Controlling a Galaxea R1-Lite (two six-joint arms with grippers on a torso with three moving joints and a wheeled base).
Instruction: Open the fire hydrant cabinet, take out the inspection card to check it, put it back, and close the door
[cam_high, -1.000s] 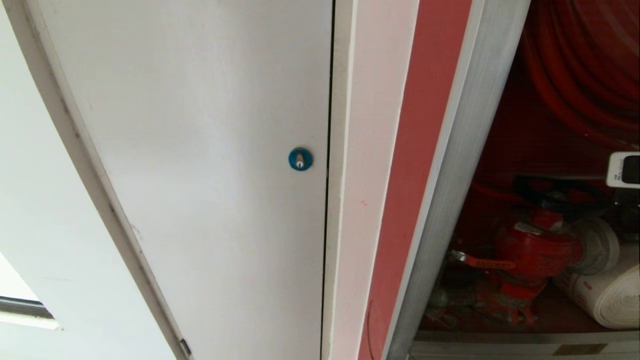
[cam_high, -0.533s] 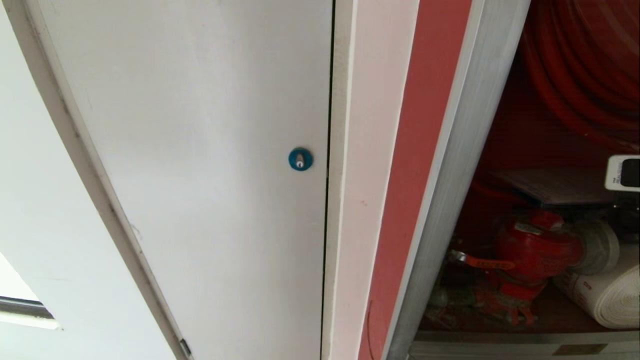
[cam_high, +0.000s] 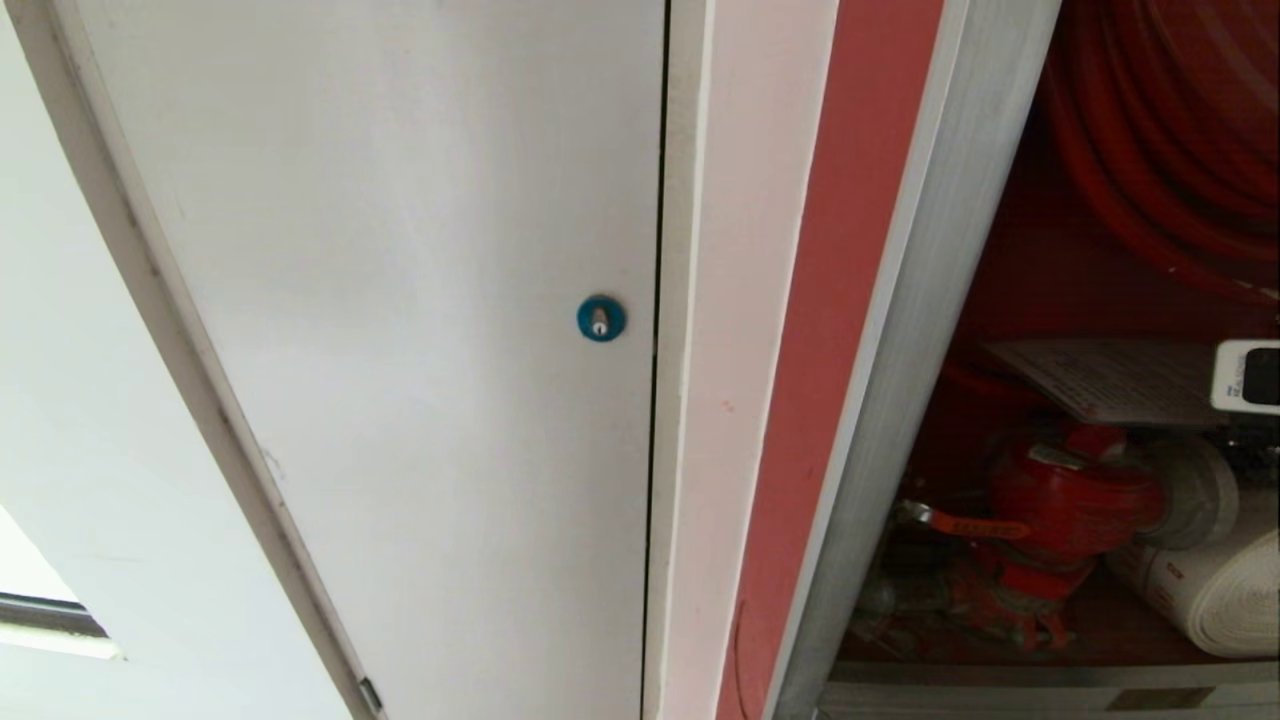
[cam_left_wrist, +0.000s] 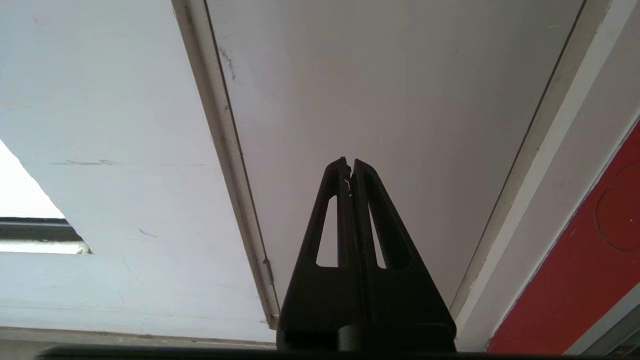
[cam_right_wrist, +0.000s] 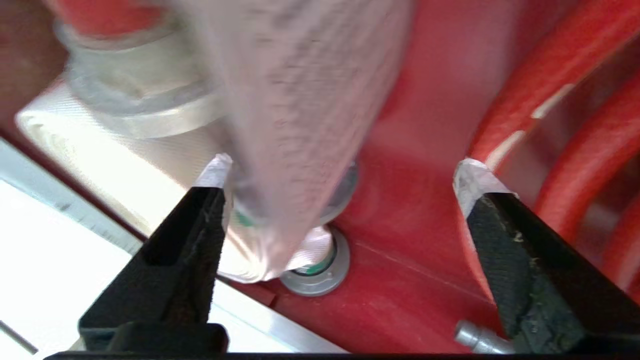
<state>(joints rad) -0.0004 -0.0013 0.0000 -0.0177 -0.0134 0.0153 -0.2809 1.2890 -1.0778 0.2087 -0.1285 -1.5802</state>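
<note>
The fire hydrant cabinet (cam_high: 905, 330) stands open, and the inspection card (cam_high: 1110, 378) lies inside it, resting flat above the red hydrant valve (cam_high: 1070, 500) and just beside the white rolled hose (cam_high: 1215, 595). The right gripper (cam_right_wrist: 345, 175) is inside the cabinet with its fingers (cam_right_wrist: 212, 175) spread wide, and they hold nothing — the card appears in the right wrist view as a blurred sheet near one finger, but I cannot tell if it touches that finger. So I judge that the step in hand is the putting back of the card, and it looks almost done. To do it well, the gripper should go out straight backward, with the fingers kept wide, so that no fingertip drags the thin sheet off the valve. The card is light and probably slides easily — a slow retreat is safer. The red hose reel (cam_high: 1170, 130) hangs close above, so the arm should avoid lifting into it. The left gripper (cam_left_wrist: 350, 167) is parked before the plain white panel (cam_high: 400, 300), its fingers pressed together and empty. The door is not visible, and closing it remains to be done.
</note>
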